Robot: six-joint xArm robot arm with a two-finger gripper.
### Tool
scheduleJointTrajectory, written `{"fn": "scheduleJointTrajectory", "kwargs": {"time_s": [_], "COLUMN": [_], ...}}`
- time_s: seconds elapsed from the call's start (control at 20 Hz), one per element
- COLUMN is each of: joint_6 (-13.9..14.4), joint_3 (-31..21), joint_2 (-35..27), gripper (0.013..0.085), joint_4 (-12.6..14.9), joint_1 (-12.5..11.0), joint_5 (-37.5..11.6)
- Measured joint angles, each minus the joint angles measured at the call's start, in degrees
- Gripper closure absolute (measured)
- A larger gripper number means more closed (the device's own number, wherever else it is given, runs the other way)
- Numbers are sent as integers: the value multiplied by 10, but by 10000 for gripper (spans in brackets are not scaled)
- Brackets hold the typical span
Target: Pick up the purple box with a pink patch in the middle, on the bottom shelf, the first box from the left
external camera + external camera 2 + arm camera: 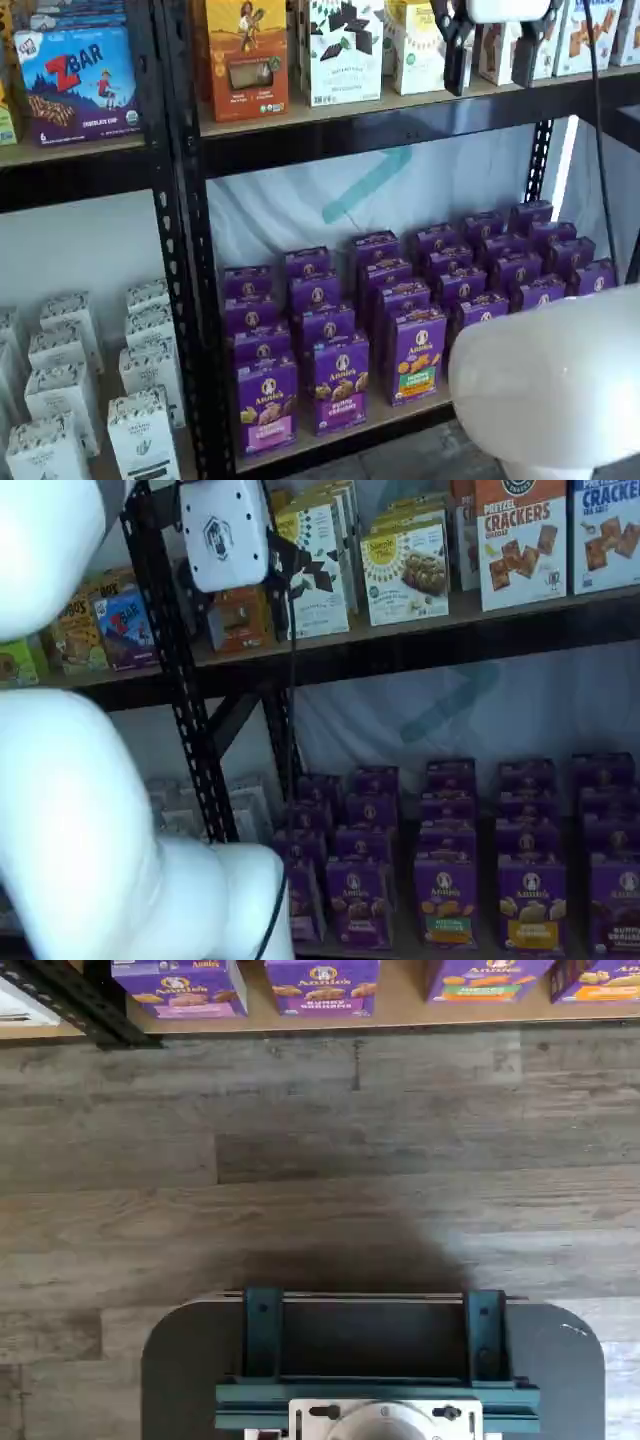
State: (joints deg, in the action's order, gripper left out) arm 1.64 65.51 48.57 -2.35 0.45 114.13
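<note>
The purple box [267,405] with the pink panel stands upright at the left end of the front row on the bottom shelf [392,417]. The wrist view also shows the purple box [180,985] on the tan board of the bottom shelf [400,1012], far off across the floor. My gripper [492,62] hangs high up in front of the upper shelf, well above and to the right of the box. Its two black fingers stand apart with nothing between them, so it is open. Its white body [225,530] shows beside the black upright.
More purple cartons [415,355] fill the bottom shelf in rows behind and right of the box. White cartons [60,400] stand in the bay to the left, beyond a black upright [180,250]. The arm's white link [560,390] covers the lower right.
</note>
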Motion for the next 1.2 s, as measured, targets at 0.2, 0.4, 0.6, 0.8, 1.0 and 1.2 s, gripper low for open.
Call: {"fn": "scheduleJointTrajectory", "kwargs": {"time_s": [0.2, 0.4, 0.6, 0.8, 1.0, 1.2], "joint_6": [-8, -8, 0, 8, 19, 31], "joint_3": [-12, -15, -31, -53, -82, -118], "joint_2": [14, 15, 20, 25, 28, 33], "gripper": [130, 130, 130, 130, 130, 130], "joint_4": [-16, -18, -14, -14, -14, -12], "joint_1": [-14, -14, -4, 5, 17, 31], "joint_5": [-23, -27, -40, -57, -78, -107]}}
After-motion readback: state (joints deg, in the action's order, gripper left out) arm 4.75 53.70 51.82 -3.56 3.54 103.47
